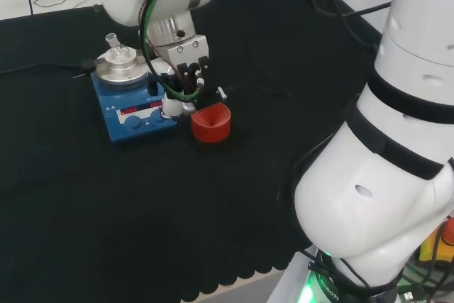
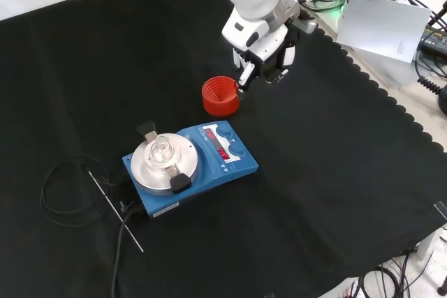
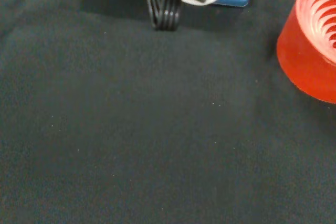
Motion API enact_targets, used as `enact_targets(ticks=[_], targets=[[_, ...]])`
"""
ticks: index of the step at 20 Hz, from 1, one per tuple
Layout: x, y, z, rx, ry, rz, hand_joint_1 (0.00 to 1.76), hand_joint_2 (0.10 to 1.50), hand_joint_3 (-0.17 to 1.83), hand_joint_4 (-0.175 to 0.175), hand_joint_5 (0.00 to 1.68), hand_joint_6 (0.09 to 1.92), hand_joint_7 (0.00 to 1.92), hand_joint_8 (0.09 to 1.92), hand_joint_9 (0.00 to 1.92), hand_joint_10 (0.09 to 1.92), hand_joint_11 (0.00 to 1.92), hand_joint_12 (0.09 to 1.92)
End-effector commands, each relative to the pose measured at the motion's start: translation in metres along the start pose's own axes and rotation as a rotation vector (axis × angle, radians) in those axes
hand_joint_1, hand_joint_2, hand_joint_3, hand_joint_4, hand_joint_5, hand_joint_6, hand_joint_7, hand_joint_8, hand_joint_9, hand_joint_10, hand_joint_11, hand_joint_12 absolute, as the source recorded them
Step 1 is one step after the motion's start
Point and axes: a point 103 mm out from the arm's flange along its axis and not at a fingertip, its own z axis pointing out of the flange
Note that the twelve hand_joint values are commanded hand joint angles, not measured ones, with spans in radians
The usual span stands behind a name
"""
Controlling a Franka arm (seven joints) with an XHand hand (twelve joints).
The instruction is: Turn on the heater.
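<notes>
The robot hand hangs low over the surface, its dark fingers pointing down; whether they are spread or curled cannot be told. In the head view it is just beside the heater's right edge, and a white part of the hand's housing overlaps the blue front panel in view, without contact. The red ribbed stand sits just beside it. The heater, a blue box, carries a round metal plate with a small clear flask on top. Its cable loops on the cloth.
</notes>
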Motion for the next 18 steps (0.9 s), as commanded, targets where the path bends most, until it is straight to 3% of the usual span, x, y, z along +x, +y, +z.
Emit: enact_targets(ticks=[1, 8, 18], targets=[[0.011, 0.016, 0.003, 0.073, -0.017, -0.035, 1.39, 0.74, 0.93, -0.081, 0.36, 0.68, 1.36, 1.55, 1.50, 1.43, 1.07, 1.23], [0.014, 0.030, 0.011, 0.124, -0.016, -0.059, 1.43, 0.69, 1.06, -0.052, 0.24, 0.61, 1.40, 1.62, 1.54, 1.50, 1.05, 1.36], [0.015, 0.045, 0.015, 0.198, -0.045, -0.070, 1.44, 0.67, 1.09, -0.042, 0.27, 0.44, 1.41, 1.63, 1.54, 1.51, 1.05, 1.38]])
